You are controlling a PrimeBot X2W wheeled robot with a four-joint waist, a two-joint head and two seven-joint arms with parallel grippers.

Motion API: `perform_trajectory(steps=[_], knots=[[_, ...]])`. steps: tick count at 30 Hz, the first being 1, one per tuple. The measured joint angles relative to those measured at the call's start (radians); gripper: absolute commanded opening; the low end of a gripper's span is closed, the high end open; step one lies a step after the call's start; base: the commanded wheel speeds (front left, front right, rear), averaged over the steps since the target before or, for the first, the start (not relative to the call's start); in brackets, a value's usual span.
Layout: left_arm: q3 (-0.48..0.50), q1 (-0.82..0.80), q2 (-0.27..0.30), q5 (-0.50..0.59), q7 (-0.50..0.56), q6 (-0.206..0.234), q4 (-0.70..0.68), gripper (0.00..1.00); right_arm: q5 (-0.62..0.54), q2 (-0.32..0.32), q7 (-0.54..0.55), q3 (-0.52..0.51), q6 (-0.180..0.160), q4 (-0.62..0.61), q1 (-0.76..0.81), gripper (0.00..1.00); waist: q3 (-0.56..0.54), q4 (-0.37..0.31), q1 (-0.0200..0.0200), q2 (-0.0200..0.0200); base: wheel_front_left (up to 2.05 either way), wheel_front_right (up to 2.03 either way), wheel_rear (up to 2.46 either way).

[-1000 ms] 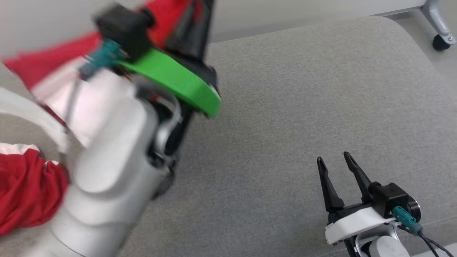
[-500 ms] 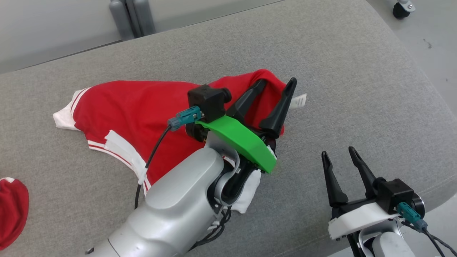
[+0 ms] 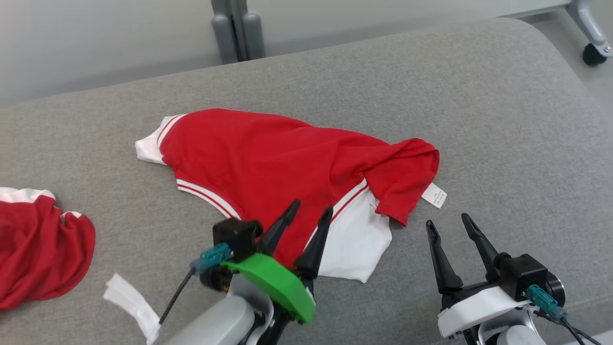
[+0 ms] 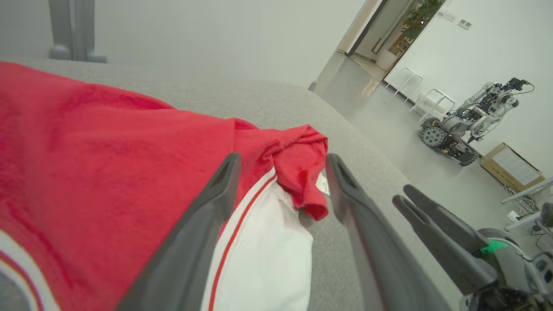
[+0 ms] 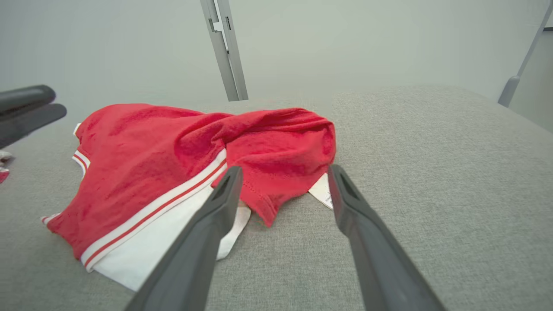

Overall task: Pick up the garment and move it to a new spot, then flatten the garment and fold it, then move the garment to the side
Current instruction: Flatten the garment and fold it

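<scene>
Left hand point(image 3: 313, 206) hangs over the garment's near edge, fingers spread and empty. Right hand point(image 3: 446, 211) is likewise open, just to the garment's right. On the grey cushion point(image 3: 503, 120), the red-and-white garment point(image 3: 268, 153) lies rumpled at the middle, with another red cloth point(image 3: 38, 249) at the far left; a white strip point(image 3: 131, 299) hangs on the left arm's cable.

On the grey fabric cushion point(image 3: 479, 96): crumpled red-and-white cloth point(image 3: 38, 249) at far left. White strip point(image 3: 131, 299) on left arm's cable. Beyond: grey posts point(image 3: 237, 28), caster wheel point(image 3: 594, 55); across the floor, wheeled machine point(image 4: 458, 127) beside cardboard box point(image 4: 512, 166)
</scene>
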Motion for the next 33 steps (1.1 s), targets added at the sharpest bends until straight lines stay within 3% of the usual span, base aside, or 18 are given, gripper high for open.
perform_trajectory(steps=[5, 11, 13, 20, 21, 22, 23, 24, 33], knots=[[-0.002, 0.118, 0.027, -0.020, 0.008, 0.086, 0.019, 1.00, -0.016, 0.000, 0.000, -0.012, 0.000, -0.001, 0.009, 1.00, -0.020, 0.040, 0.0000, 0.0000, 0.00, 0.00, 0.00], [0.040, 0.154, 0.019, -0.054, 0.008, 0.162, 0.097, 1.00, -0.025, 0.000, 0.000, -0.008, 0.000, -0.001, 0.011, 1.00, -0.027, 0.044, 0.0000, 0.0000, 0.00, 0.00, 0.00], [0.057, 0.156, 0.007, -0.084, 0.026, 0.160, 0.140, 1.00, -0.026, 0.000, 0.000, -0.006, 0.000, -0.002, 0.010, 1.00, -0.021, 0.038, 0.0000, 0.0000, 0.00, 0.00, 0.00], [0.106, 0.121, -0.068, -0.160, 0.033, 0.085, 0.244, 1.00, -0.033, 0.000, 0.000, -0.004, 0.000, -0.004, -0.004, 1.00, 0.002, 0.020, 0.0000, 0.0000, 0.00, 0.00, 0.00], [0.108, 0.109, -0.071, -0.154, 0.028, 0.083, 0.252, 0.83, -0.033, 0.001, 0.000, -0.004, 0.000, -0.005, -0.005, 1.00, 0.004, 0.016, 0.0000, 0.0000, 0.00, 0.00, 0.00], [0.109, 0.096, -0.072, -0.137, 0.022, 0.079, 0.264, 0.56, -0.033, 0.000, 0.000, -0.007, 0.000, -0.005, -0.005, 1.00, 0.006, 0.012, 0.0000, 0.0000, 0.00, 0.00, 0.00], [0.107, 0.087, -0.073, -0.119, 0.016, 0.079, 0.273, 0.20, -0.033, 0.000, 0.000, -0.010, 0.000, -0.006, -0.005, 1.00, 0.008, 0.009, 0.0000, 0.0000, 0.00, 0.00, 0.00], [0.107, 0.081, -0.075, -0.107, 0.011, 0.078, 0.278, 0.00, -0.034, 0.000, 0.000, -0.011, 0.000, -0.005, -0.005, 1.00, 0.009, 0.006, 0.0000, 0.0000, 0.00, 0.00, 0.00], [0.076, 0.059, -0.058, -0.042, 0.018, 0.066, 0.222, 0.00, -0.028, 0.000, 0.000, -0.009, 0.000, 0.002, -0.003, 1.00, -0.019, -0.010, 0.0000, 0.0000, 0.00, 0.00, 0.00]])
